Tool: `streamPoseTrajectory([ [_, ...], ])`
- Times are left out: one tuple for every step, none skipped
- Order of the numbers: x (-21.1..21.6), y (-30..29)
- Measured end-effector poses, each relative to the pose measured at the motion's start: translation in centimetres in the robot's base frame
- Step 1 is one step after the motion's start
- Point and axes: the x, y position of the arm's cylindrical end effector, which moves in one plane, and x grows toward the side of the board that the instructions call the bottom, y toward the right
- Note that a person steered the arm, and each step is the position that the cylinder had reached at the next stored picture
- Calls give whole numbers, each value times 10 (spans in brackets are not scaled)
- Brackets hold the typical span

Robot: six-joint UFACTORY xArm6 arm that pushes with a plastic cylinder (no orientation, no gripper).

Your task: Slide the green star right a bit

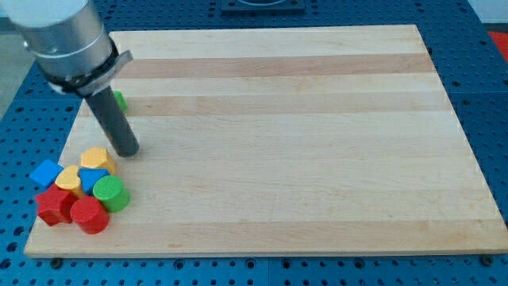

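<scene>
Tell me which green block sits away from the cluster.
The green block at the view's upper left, mostly hidden behind the rod. The green cylinder sits packed in the cluster at the lower left. My tip rests between them.

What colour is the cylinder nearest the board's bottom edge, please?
Red: the cylinder shows clearly in the camera view.

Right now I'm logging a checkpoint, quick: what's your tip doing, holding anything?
My tip: no gripper, holds nothing. It rests on the board just above the block cluster, below the green block half hidden behind the rod.
</scene>
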Motion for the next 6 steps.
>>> streamPoseTrajectory([
  [-48,6],
  [-101,10],
  [-139,-17],
  [-167,-89],
  [-167,-102],
  [-164,-103],
])
